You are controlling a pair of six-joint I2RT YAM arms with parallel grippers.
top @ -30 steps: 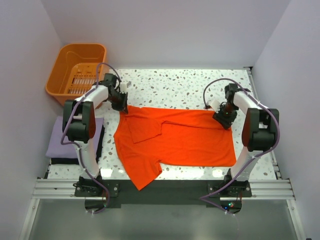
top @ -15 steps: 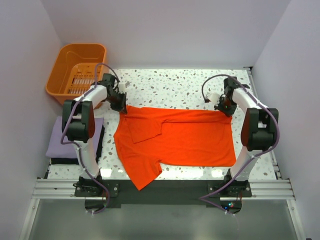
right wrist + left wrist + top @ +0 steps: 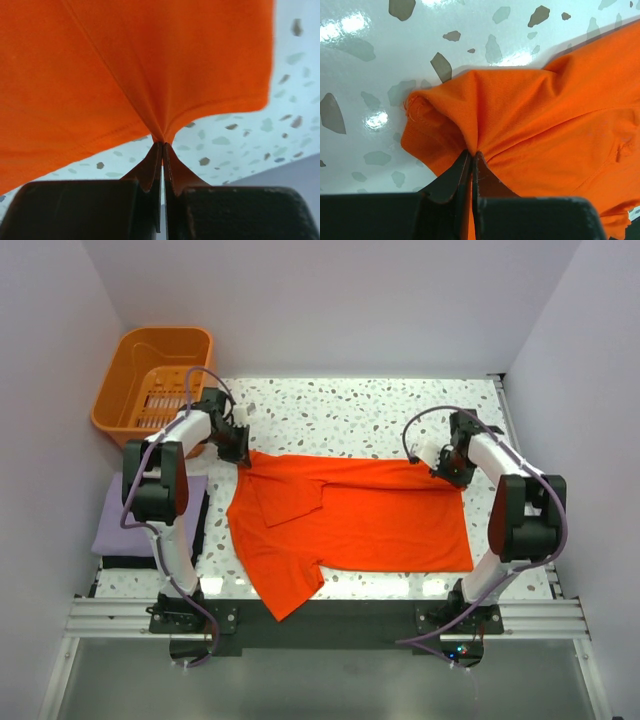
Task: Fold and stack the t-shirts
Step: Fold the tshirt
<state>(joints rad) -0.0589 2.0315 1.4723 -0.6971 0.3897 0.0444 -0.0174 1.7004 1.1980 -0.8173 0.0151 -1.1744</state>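
The orange-red t-shirt [image 3: 350, 520] lies spread on the speckled table, its near left part hanging toward the front edge. My left gripper [image 3: 243, 454] is shut on the shirt's far left corner, pinching a fold of cloth [image 3: 485, 115]. My right gripper [image 3: 447, 469] is shut on the shirt's far right corner, with the hem [image 3: 150, 75] bunched between its jaws. The pale lavender t-shirt [image 3: 113, 515] lies folded on a dark pad at the table's left edge, partly hidden by the left arm.
A rigid orange slotted basket [image 3: 150, 375] stands at the far left corner. Bare speckled tabletop [image 3: 350, 410] stretches behind the shirt. Walls close in on both sides. A metal rail [image 3: 320, 618] runs along the near edge.
My right gripper closed on the shirt's far right corner. My left gripper stayed shut on its corner.
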